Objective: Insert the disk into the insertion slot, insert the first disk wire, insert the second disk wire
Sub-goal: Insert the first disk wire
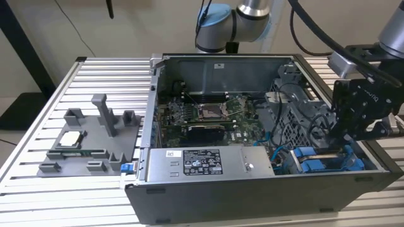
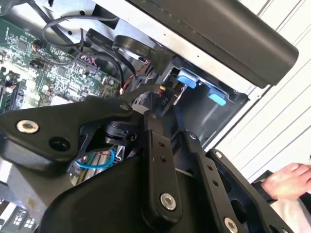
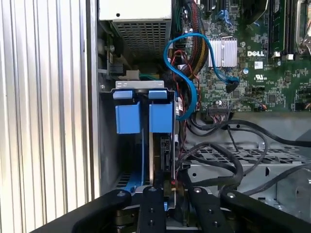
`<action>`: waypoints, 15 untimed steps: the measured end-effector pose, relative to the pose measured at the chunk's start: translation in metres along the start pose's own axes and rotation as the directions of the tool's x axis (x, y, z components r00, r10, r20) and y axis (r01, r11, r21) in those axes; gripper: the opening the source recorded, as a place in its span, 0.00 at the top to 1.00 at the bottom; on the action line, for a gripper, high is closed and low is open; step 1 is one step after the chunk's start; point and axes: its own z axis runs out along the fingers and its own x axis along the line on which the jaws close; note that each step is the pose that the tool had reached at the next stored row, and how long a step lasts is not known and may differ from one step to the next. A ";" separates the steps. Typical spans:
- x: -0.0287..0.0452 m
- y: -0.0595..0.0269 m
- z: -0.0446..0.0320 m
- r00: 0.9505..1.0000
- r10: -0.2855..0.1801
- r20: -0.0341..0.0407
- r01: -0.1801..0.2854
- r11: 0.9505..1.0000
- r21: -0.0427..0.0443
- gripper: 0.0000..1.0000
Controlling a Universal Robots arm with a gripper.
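Disk (image 3: 163, 141) in the drive cage, gripper (image 1: 339, 141) close by

The disk stands edge-on inside the insertion slot (image 3: 108, 145), its blue carrier tab at the cage mouth. The gripper hangs low in the computer case (image 1: 252, 198), just beside the disk's exposed edge among black cables (image 3: 218, 160); its claw is partly open

Illegible print on power-supply label (image 1: 202, 161); white logo (image 3: 256, 54) on motherboard (image 3: 272, 82)
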 end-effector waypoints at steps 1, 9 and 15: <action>0.0001 0.0000 -0.0025 1.000 0.000 0.000 0.000 1.000 0.000 0.73; 0.0003 0.0003 -0.0213 1.000 0.000 0.000 0.000 1.000 0.000 0.73; -0.0008 0.0002 -0.0259 1.000 0.000 0.000 0.000 1.000 0.000 0.73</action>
